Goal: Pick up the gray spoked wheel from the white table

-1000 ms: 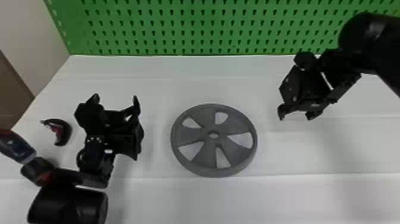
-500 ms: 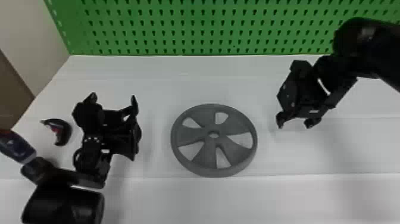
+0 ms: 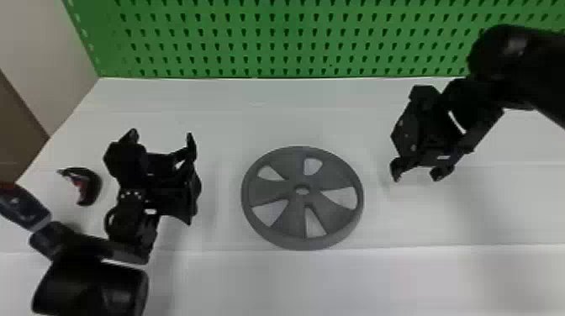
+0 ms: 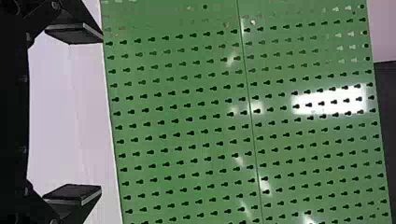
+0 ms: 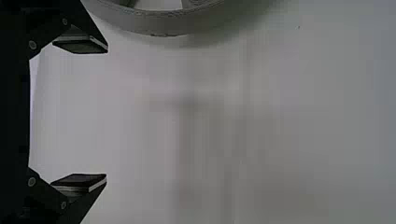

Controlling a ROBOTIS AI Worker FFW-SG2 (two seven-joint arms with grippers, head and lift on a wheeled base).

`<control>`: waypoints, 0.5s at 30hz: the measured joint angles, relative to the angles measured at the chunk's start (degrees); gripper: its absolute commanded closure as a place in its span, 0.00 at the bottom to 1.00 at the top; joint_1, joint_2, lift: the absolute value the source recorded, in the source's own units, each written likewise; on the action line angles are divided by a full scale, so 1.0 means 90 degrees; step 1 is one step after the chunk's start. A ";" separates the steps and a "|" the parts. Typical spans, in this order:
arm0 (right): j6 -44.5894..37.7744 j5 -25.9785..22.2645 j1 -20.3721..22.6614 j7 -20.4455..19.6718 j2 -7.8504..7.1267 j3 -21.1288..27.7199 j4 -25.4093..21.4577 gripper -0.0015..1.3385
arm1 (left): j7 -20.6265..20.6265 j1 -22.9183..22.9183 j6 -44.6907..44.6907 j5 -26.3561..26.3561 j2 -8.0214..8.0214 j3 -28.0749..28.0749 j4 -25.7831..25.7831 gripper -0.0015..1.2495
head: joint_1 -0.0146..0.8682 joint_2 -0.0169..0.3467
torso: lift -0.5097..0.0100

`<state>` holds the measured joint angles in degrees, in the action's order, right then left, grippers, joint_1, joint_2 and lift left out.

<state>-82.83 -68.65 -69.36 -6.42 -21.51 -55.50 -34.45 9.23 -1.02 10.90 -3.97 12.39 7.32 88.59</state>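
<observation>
Gray spoked wheel (image 3: 299, 201) lies flat on the white table (image 3: 441, 218), between your two arms | probably light, stiff and a touch slick, so you would best pinch its rim (image 3: 358, 216) from opposite sides | your right gripper (image 3: 417, 176), fingers wide apart, empty, hangs nearby | your left gripper (image 3: 162, 134), likewise spread and empty, opposite

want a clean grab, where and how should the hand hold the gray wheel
Likely the rim on the robot's right, right hand straddling it from above: the wheel lies flat, and an opening beside that rim should leave room for one finger.
</observation>
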 measured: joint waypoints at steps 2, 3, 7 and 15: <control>0.0009 -0.0006 0.0010 0.0000 0.0007 -0.0013 0.0000 0.22 | 0.0008 0.0008 0.0000 -0.0004 0.0000 0.0012 0.0000 0.12 | 0.93 0.17 | 0.79; 0.0010 -0.0007 0.0014 0.0000 0.0009 -0.0016 0.0000 0.22 | 0.0009 0.0013 0.0000 -0.0005 0.0000 0.0017 0.0000 0.12 | 0.93 0.17 | 0.79; 0.0014 -0.0009 0.0027 0.0000 0.0016 -0.0024 0.0000 0.22 | 0.0010 0.0036 0.0000 -0.0020 0.0000 0.0032 0.0000 0.12 | 0.93 0.17 | 0.79; 0.0040 0.0093 0.0027 0.0000 0.0040 -0.0026 -0.0040 0.22 | 0.0020 0.0067 0.0000 -0.0031 0.0000 0.0055 0.0000 0.12 | 0.93 0.17 | 0.79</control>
<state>-82.47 -67.81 -69.12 -6.42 -21.15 -55.73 -34.81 9.41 -0.42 10.90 -4.25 12.39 7.82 88.59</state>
